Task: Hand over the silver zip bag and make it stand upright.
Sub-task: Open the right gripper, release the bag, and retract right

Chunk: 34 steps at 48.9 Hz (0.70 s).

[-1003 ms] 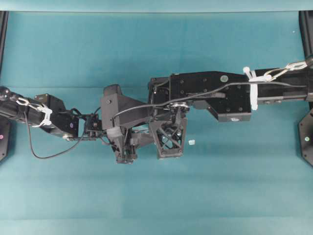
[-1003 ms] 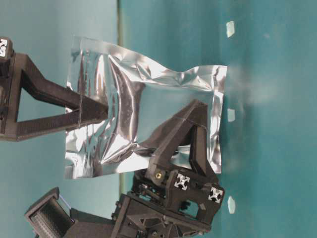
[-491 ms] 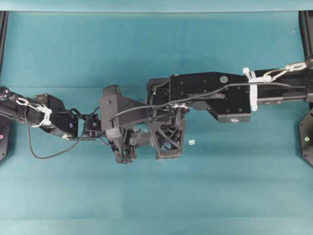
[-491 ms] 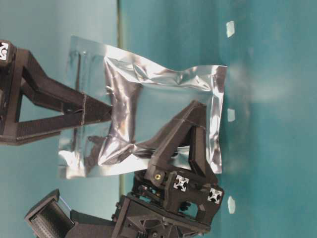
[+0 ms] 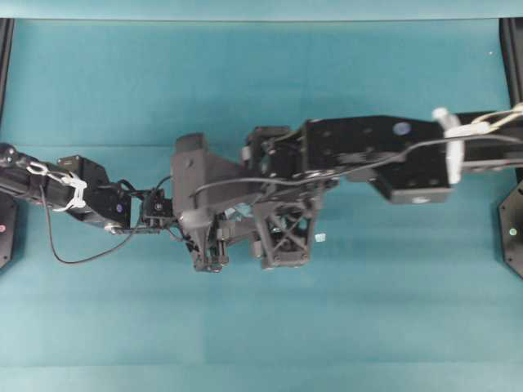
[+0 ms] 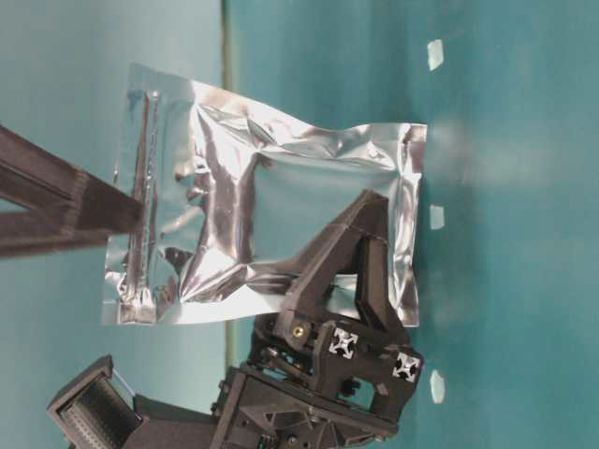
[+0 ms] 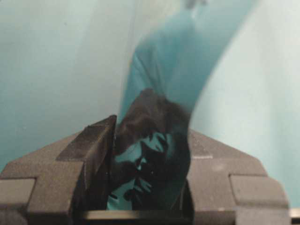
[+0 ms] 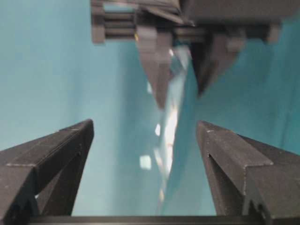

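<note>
- The silver zip bag [image 6: 281,234] stands with one edge on the bench [image 6: 524,281], between the pads of the left gripper [image 6: 360,267].
- The right gripper [image 8: 145,154] is at the bag's opposite end, its fingers either side, apart from it.
- Small bits [image 6: 436,217] lie on the bench beside the bag.

A teal tabletop [image 5: 261,82] fills the overhead view. One tiny pale bit [image 5: 320,238] lies on it near the middle. In the table-level view, three such bits [image 6: 436,217] rest on the surface, well apart in a line.
</note>
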Available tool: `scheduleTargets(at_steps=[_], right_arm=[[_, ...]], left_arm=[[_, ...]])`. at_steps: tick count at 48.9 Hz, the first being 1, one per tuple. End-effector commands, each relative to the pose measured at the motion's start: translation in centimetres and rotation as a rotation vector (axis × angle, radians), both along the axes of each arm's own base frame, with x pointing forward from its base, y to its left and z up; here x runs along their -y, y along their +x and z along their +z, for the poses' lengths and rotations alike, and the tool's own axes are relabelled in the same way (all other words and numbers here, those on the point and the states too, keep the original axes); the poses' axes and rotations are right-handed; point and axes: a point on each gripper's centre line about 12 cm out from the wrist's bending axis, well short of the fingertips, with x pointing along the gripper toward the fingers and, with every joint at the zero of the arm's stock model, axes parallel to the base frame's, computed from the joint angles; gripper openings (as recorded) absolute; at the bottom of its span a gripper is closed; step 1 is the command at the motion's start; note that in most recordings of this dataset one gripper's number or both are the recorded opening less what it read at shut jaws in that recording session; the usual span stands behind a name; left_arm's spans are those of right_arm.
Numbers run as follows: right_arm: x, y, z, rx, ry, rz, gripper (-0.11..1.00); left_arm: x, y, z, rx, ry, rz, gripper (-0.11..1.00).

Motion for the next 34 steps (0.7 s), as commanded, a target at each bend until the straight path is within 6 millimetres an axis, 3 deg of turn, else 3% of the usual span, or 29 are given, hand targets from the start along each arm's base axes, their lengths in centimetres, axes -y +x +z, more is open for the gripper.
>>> scheduleTargets(at_steps=[1, 14, 23, 34], right_arm=[[0.2, -1.0, 3.2, 0.088, 0.003, -0.024, 0.95], [0.3, -4.0, 6.2, 0.247, 0.035, -0.092, 0.95], [0.5, -7.0, 5.8, 0.319, 0.063, -0.149, 0.95], [0.6, -10.0, 5.5, 0.528, 0.076, -0.149, 0.95]], left_arm=[[0.1, 0.1, 0.1, 0.003, 0.0, -0.003, 0.23], [0.1, 0.2, 0.2, 0.006, 0.0, -0.003, 0.23], [0.1, 0.2, 0.3, 0.011, 0.001, -0.004, 0.23], [0.2, 0.1, 0.3, 0.011, 0.001, -0.006, 0.23]])
